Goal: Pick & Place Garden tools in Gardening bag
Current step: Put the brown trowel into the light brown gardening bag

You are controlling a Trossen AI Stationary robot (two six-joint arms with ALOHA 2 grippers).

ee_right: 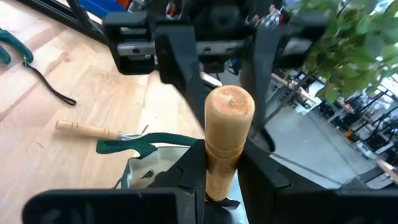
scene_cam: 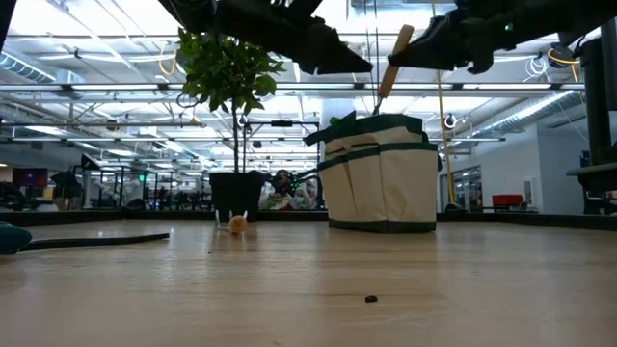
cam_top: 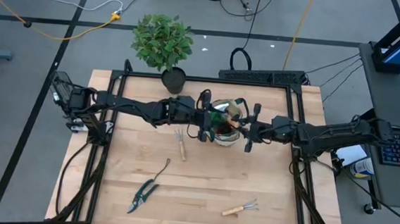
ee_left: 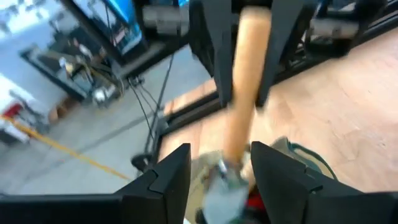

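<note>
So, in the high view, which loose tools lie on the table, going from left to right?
Pruning shears → wooden-handled fork → small rake. The gardening bag, between the left gripper and right gripper, sits farther back.

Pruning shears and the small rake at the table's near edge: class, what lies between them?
In the high view, only bare wood separates the pruning shears from the rake; nothing lies between them.

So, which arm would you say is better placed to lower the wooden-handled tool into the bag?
Right: the right gripper is shut on the handle above the bag; the left gripper is open.
</note>
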